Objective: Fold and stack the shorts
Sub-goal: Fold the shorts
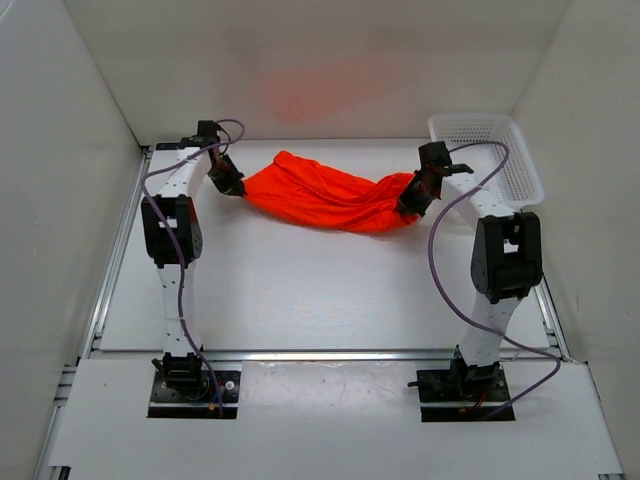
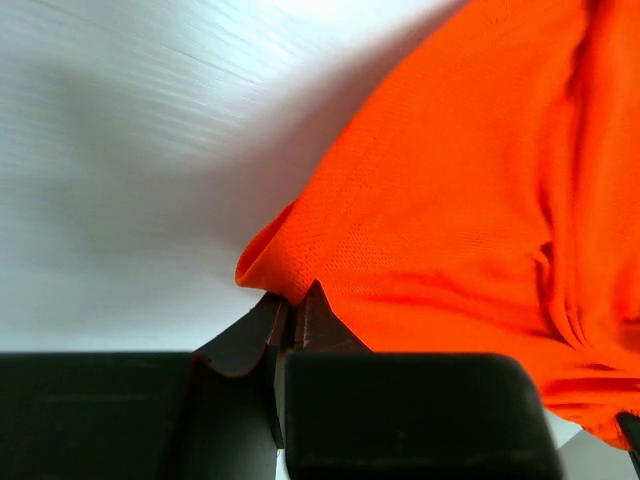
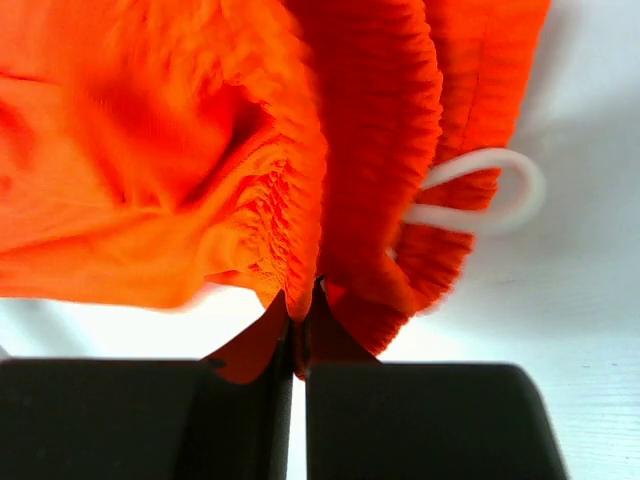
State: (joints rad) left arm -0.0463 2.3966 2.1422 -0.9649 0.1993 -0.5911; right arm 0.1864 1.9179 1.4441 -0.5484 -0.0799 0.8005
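Note:
The orange-red shorts (image 1: pixel 325 195) stretch across the far part of the table, sagging between the two arms. My left gripper (image 1: pixel 232 186) is shut on the left end of the shorts (image 2: pixel 470 200); its jaws pinch a hem fold (image 2: pixel 275 262) at the left gripper (image 2: pixel 297 300). My right gripper (image 1: pixel 410 203) is shut on the gathered waistband (image 3: pixel 360 150), pinched at the right gripper (image 3: pixel 303 303). A white drawstring loop (image 3: pixel 495 190) hangs beside the waistband.
A white perforated basket (image 1: pixel 490 150) stands at the back right corner, just behind the right arm (image 1: pixel 505 255). White walls enclose the table on three sides. The left arm (image 1: pixel 172 230) rises along the table's left edge.

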